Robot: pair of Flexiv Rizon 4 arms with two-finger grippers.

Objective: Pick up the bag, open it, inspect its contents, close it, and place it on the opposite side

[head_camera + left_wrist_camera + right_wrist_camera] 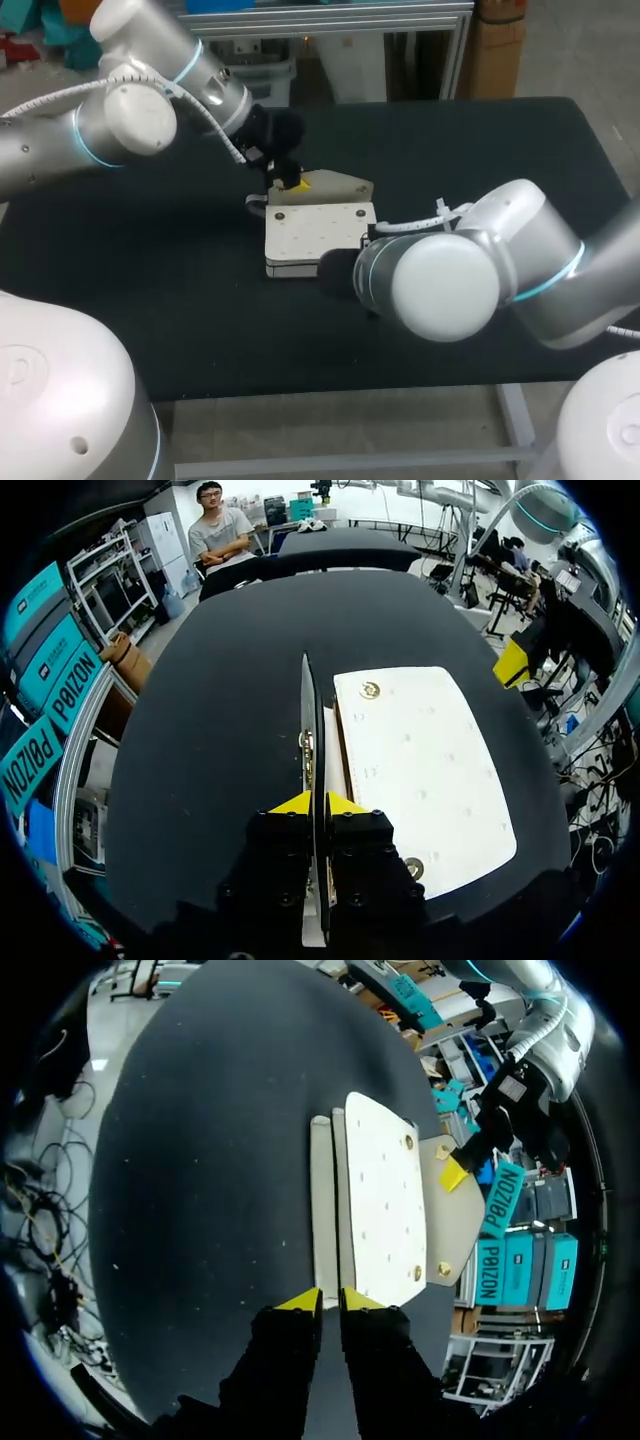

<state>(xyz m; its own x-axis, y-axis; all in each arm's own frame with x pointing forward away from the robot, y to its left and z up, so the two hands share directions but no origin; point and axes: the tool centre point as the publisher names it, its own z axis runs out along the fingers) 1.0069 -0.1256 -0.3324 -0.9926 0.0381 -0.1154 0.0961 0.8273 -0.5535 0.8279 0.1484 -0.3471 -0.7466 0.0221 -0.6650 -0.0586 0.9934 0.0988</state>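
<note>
The black surface [480,150] is taking up most of what you're seeing, and both your arms are hanging over it. The left arm [120,120] is coming in from the far left corner, and the right arm [470,270] is stretching across the near right side.

The white bag [318,232] is lying flat around the middle of the surface, between the two arms. Its beige flap [338,186] is sticking out on the far side.

Your left hand [317,802] is clamping that flap. In the left wrist view the flap is standing up edge-on just beside the bag's body, and the hand is closing tight on it from both sides.

Your right hand [330,1300] is sitting right at the end of the bag nearest it, with the bag stretching out ahead. Honestly, I can't tell whether it's gripping anything or not.

Small brass studs [370,690] are showing on the bag's top panel.
</note>
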